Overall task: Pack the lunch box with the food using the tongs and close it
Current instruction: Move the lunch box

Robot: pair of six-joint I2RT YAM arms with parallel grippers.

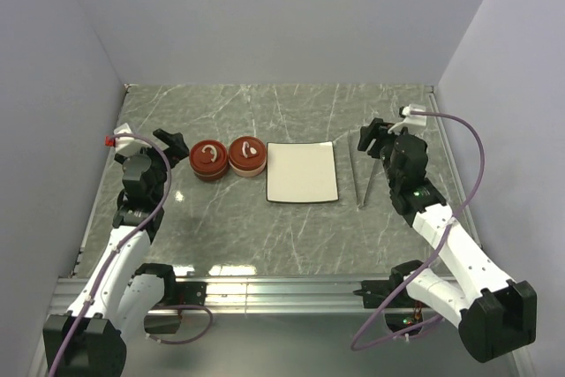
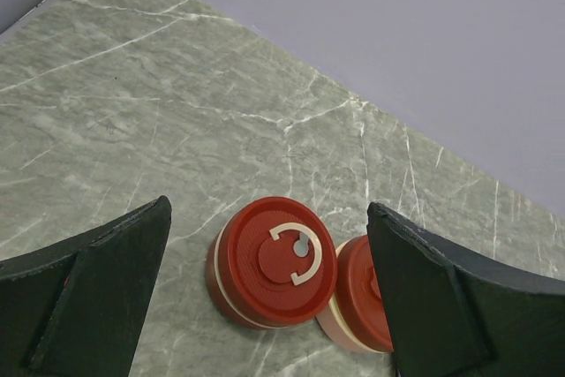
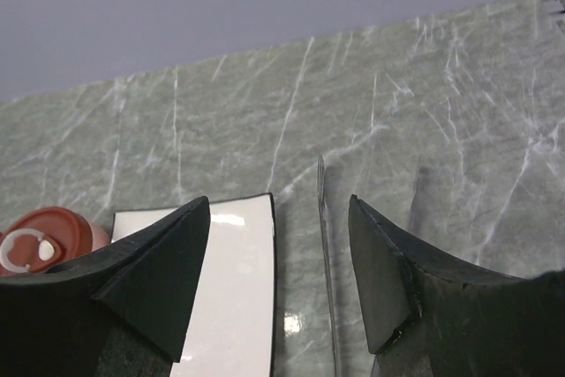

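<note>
The lunch box shows as two round cream containers with red-brown lids, side by side: one on the left [image 1: 208, 162] [image 2: 274, 262] and one on the right [image 1: 247, 157] [image 2: 357, 293]. My left gripper [image 1: 174, 143] [image 2: 269, 209] hovers open just left of them and holds nothing. The thin silver tongs [image 1: 362, 179] [image 3: 325, 245] lie flat on the table just right of the white plate [image 1: 303, 171] [image 3: 238, 289]. My right gripper [image 1: 375, 137] [image 3: 279, 202] hangs open above the tongs' far end, one tong arm showing between its fingers. No food is in view; the plate's surface is bare.
The grey marble table [image 1: 265, 236] is walled by pale panels at the back and on both sides. A metal rail [image 1: 282, 289] runs along the near edge by the arm bases. Purple cables [image 1: 472, 143] loop from each wrist.
</note>
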